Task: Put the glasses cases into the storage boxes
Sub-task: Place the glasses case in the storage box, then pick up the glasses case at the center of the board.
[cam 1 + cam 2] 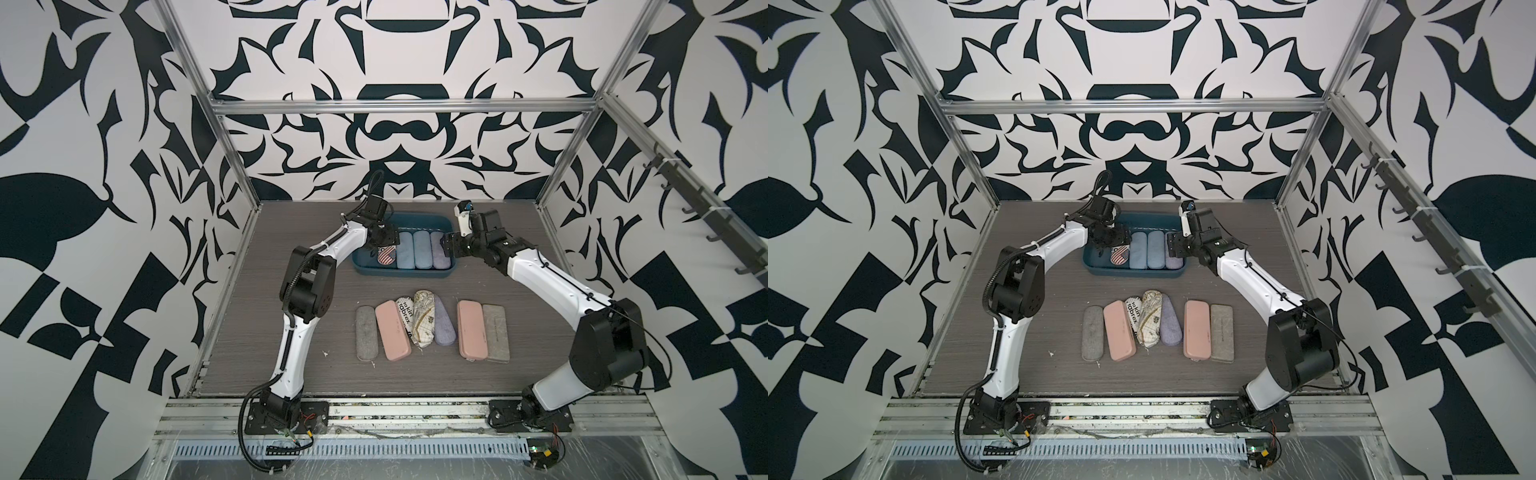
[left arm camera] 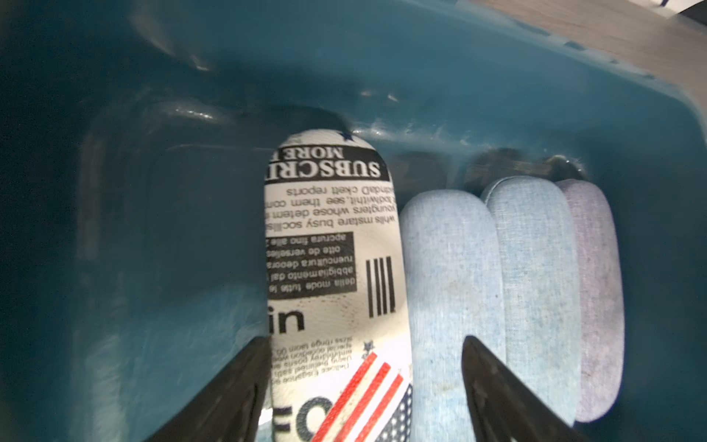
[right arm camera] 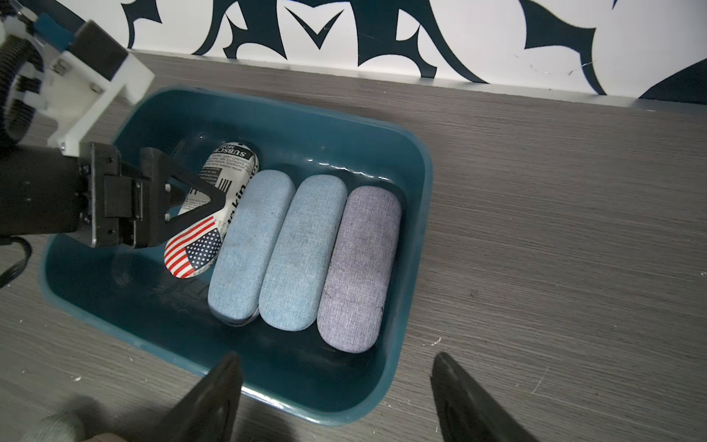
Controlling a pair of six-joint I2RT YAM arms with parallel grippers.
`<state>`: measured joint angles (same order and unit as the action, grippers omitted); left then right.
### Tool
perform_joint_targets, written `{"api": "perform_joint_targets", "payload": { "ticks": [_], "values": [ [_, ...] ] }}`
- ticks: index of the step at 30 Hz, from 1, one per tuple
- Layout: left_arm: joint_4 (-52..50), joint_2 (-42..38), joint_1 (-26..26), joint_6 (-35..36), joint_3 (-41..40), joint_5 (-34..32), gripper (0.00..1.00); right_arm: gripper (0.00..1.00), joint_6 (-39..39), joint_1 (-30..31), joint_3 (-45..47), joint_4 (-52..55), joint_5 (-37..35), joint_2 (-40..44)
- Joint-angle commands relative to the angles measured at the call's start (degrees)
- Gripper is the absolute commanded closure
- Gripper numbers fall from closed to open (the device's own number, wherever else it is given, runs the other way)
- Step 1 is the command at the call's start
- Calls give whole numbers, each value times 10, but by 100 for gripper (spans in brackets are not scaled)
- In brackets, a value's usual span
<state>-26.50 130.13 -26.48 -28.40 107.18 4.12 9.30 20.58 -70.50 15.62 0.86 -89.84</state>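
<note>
Left wrist view shows the newspaper-print case (image 2: 329,248) lettered "SUBSCRI" and "MORE"

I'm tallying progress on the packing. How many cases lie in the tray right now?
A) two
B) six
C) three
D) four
D: the tray holds the flag case, two blue cases and the lavender case.
</note>
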Motion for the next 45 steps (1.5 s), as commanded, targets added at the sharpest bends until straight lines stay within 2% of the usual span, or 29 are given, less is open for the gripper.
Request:
{"api": "perform_joint_targets", "payload": {
  "ticks": [1,9,17,27,31,36,38,41,45],
  "values": [
    [17,-8,-8,-10,-13,45,21,19,-2,-3,-23,-6,1,6],
    [13,-21,-17,-3,-27,37,21,19,-1,-2,-22,-7,4,4],
    [-21,-52,-19,28,-12,-35,17,19,-1,-3,-19,-7,3,7],
    [-47,-148,-18,58,23,-48,16,19,-1,-2,-18,-8,2,7],
    [-61,-252,-26,40,-50,-55,16,19,-2,-2,-17,-6,-3,13],
    [-161,-408,-74,9,-193,-157,11,19,-6,-2,-16,-5,-10,16],
    [-207,-472,-97,-37,-260,-189,11,19,-5,-3,-18,-6,-7,14],
    [-258,-545,-131,-133,-360,-194,10,19,-1,-3,-22,-11,3,6],
    [-274,-589,-168,-211,-448,-216,5,19,5,-4,-29,-11,17,-5]
  ]
}}
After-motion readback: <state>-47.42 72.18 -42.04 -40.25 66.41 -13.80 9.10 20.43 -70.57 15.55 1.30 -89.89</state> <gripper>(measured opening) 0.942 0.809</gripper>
